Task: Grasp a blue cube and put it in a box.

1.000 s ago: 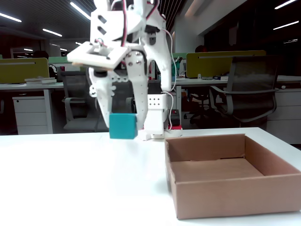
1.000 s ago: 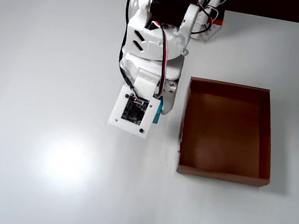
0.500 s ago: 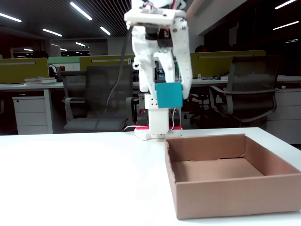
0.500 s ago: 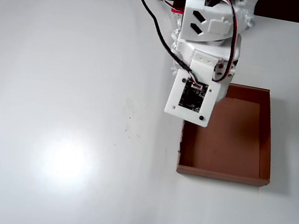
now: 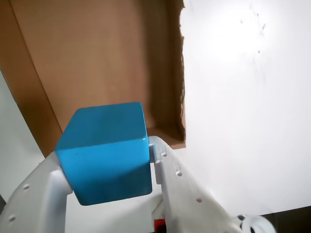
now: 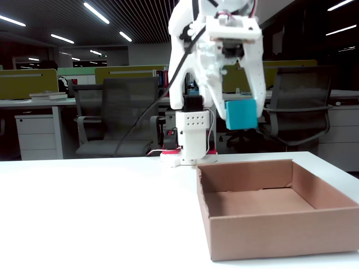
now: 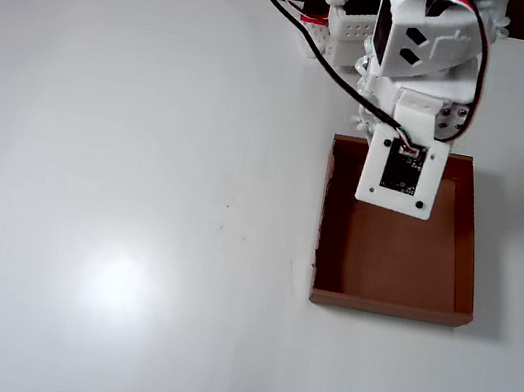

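My gripper (image 5: 104, 165) is shut on the blue cube (image 5: 104, 150), a solid teal-blue block held between the two white fingers (image 5: 177, 187). In the fixed view the cube (image 6: 242, 116) hangs high in the air above the far part of the brown cardboard box (image 6: 263, 246). In the wrist view the box's floor (image 5: 92, 53) lies below the cube. In the overhead view the arm's wrist (image 7: 404, 170) covers the cube and hangs over the box's (image 7: 468, 263) far end.
The white table (image 7: 122, 182) spreads wide to the left of the box in the overhead view. The arm's base (image 6: 188, 143) stands at the table's far edge behind the box. Office chairs and desks stand beyond the table.
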